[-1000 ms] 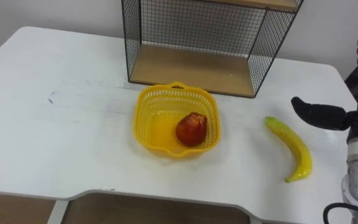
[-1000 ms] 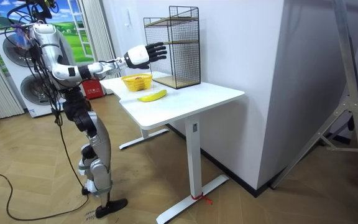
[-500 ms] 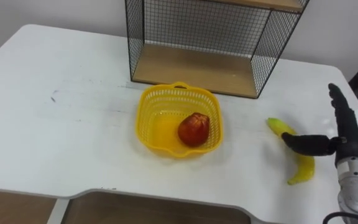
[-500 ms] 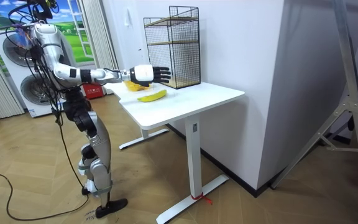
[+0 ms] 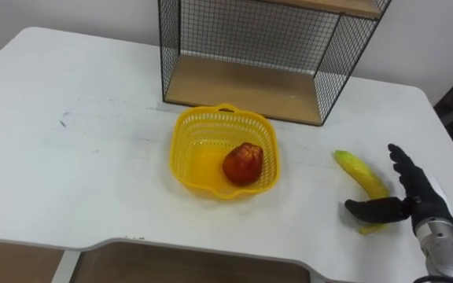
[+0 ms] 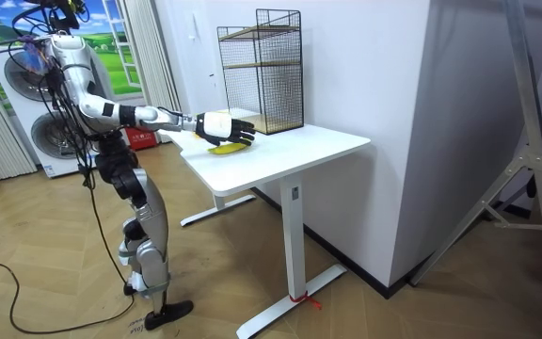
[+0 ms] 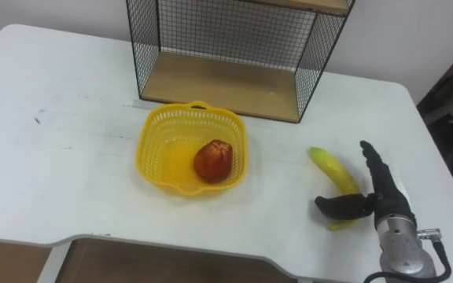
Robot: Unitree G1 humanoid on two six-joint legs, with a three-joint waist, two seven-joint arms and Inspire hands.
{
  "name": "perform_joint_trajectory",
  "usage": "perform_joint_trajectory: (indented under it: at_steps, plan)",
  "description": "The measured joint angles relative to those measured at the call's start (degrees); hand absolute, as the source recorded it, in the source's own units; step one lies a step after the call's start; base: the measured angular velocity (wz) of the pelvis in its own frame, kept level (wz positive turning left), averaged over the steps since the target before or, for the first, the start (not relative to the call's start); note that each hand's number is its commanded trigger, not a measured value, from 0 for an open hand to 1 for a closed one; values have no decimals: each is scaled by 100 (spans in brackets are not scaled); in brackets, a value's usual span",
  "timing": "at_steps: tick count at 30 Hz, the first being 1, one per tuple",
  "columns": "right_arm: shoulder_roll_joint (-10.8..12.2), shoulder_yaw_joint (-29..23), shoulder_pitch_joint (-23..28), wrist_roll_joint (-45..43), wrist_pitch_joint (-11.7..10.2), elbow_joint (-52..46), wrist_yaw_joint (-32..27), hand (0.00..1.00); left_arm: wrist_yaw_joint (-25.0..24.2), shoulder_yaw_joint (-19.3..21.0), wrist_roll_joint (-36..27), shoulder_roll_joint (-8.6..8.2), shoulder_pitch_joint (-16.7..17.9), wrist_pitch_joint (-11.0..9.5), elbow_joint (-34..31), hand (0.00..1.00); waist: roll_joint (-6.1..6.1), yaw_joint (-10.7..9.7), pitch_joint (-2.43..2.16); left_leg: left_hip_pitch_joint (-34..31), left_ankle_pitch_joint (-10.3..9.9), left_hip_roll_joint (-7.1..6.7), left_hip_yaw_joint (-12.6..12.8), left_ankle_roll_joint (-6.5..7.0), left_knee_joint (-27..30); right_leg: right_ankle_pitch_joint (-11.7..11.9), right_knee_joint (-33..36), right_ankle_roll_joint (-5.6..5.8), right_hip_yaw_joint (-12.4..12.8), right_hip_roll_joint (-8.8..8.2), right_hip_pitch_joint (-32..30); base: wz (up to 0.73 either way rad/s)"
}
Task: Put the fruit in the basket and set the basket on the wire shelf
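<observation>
A yellow plastic basket (image 5: 179,161) sits mid-table with a red apple (image 5: 242,163) inside it. To its right a yellow banana (image 5: 358,171) lies on the white table (image 5: 77,157). My right hand (image 5: 417,196) is low at the banana's near end, open, with straight fingers along the banana's right side and the thumb stretched across its tip. The black wire shelf (image 5: 242,88) with a wooden floor stands behind the basket. In the room view I stand at the table's long front side with the right arm reaching out, the right hand (image 6: 222,126) just over the banana (image 6: 226,148).
The table's right edge runs close past my right hand. The shelf's open front faces the basket, a short gap apart. The table's left half is bare white surface (image 7: 61,165).
My right hand has dropped from above the table's right side down to the banana, and its thumb now lies across the near end. Basket and apple have not moved.
</observation>
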Motion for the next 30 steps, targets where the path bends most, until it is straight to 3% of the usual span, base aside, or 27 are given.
perform_joint_trajectory:
  at_steps: [6, 10, 18, 25, 26, 28, 30]
  plan:
    - [-9, 62, -1, -47, 175, 18, 412, 0, -214, 60, 2, 17, -2, 207, -42, 0, 8, -21, -10, -13, -3, 1, -9, -1, 54, 4, 0, -6, -22, -3, 27, 1]
    - [-23, 53, -5, -320, 309, 19, 636, 0, -292, 117, 7, 38, 10, 334, -109, 0, 16, -46, -71, 19, -3, 0, -77, -1, 82, 5, -12, -7, -86, -9, 113, 9]
    - [-26, 51, -29, -873, 461, -18, 1030, 0, -290, 125, 11, 53, 17, 422, -429, 0, 27, -24, -67, 94, -4, -8, -143, -4, 80, -1, -5, -12, -132, -18, 224, 3]
    - [-26, -158, -126, -1046, 589, -17, 1422, 0, -282, 272, 12, 66, 23, 485, -594, 0, -67, -20, -55, 64, -3, -16, -174, -3, 82, -5, -8, -12, -152, -23, 211, 1]
    - [-26, -159, -126, -1047, 589, -5, 1442, 54, -269, 276, 11, 69, 23, 485, -594, 0, -82, -21, -52, 65, -4, -16, -175, -3, 84, -5, -13, -12, -151, -22, 214, 0]
    - [-26, -159, -126, -1048, 591, -2, 1449, 100, -249, 276, 11, 69, 19, 485, -594, 0, -96, -21, -52, 65, -4, -16, -175, -3, 89, -5, -14, -12, -151, -22, 214, 0]
    - [-26, -176, -136, -1073, 593, 2, 1423, 100, -225, 276, 11, 69, 16, 485, -594, 0, -99, -20, -53, 65, -4, -16, -177, -3, 88, -5, -16, -11, -152, -22, 215, 0]
